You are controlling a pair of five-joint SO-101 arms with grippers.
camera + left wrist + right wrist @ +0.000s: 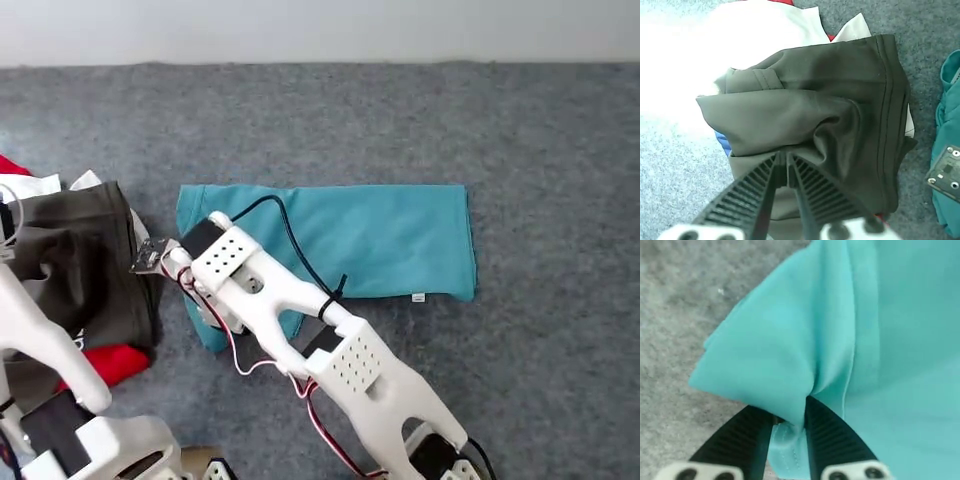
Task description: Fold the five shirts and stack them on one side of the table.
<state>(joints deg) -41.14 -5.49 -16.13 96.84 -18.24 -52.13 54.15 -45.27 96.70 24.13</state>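
Right wrist view: right claw (790, 412) pinching teal shirt (880, 340) corner; left wrist view: left claw (786, 159), dark shirt (840, 100).

The table (560, 150) had a grey, speckled, carpet-like surface that extended to every visible edge. In both wrist views its texture appeared coarse and fibrous. A pale, plain wall (320, 30) ran along the table's far edge.

arms (350, 365): white, perforated | cables (291, 240): black, red | pincer fingers (832, 440): black, ribbed
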